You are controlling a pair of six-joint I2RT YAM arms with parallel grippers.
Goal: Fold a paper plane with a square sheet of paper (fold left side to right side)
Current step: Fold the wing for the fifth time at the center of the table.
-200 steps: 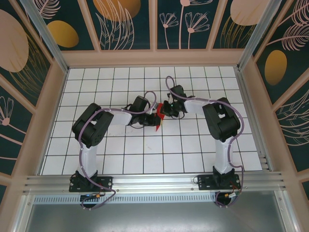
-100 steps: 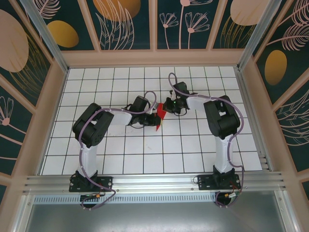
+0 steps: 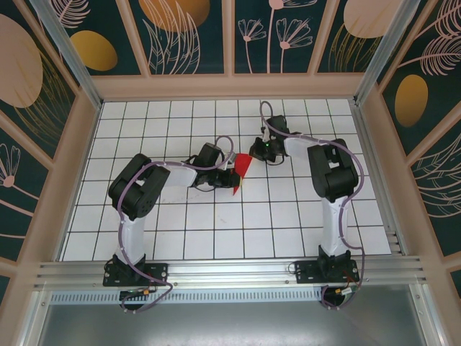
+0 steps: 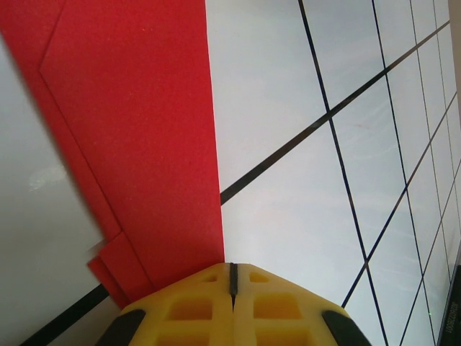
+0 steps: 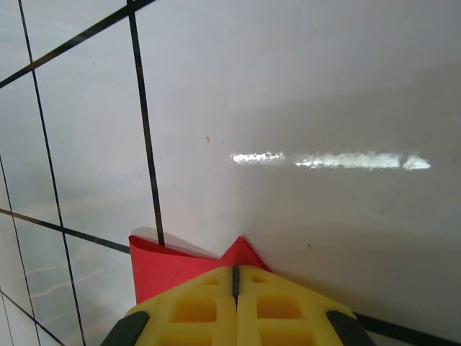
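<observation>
— Nearest first: both arm bases bolted to the metal rail (image 3: 230, 268), with the white gridded desk (image 3: 216, 231) stretching away behind.

— And mid-desk, bright red! Square sheet of paper (image 3: 241, 167), folded down to a narrow wedge. Sharp tip aimed back toward the rail, wide end farther off.

— Left end effector (image 3: 225, 177) tucked against the wedge's left flank?

— Yes. Up close on its wrist camera: left end effector (image 4: 232, 280) fully closed, yellow fingers (image 4: 187, 310) pressed together. Tips sitting on the bottom edge of the layered square sheet of paper (image 4: 144, 144). Pinching it or just pinning it down? Cannot tell.

— Now a little farther out, over to the right.

— Right end effector (image 3: 258, 152) at the wedge's wide far corner. Seen from its own wrist, right end effector (image 5: 235, 280) clamped tight too. Corner of the square sheet of paper (image 5: 169, 267) poking out right at the seam, lifted a touch, shadow beneath. Looks nipped between the tips.

— And beyond?

— More tiles, then the flower-patterned back wall (image 3: 230, 36).
</observation>
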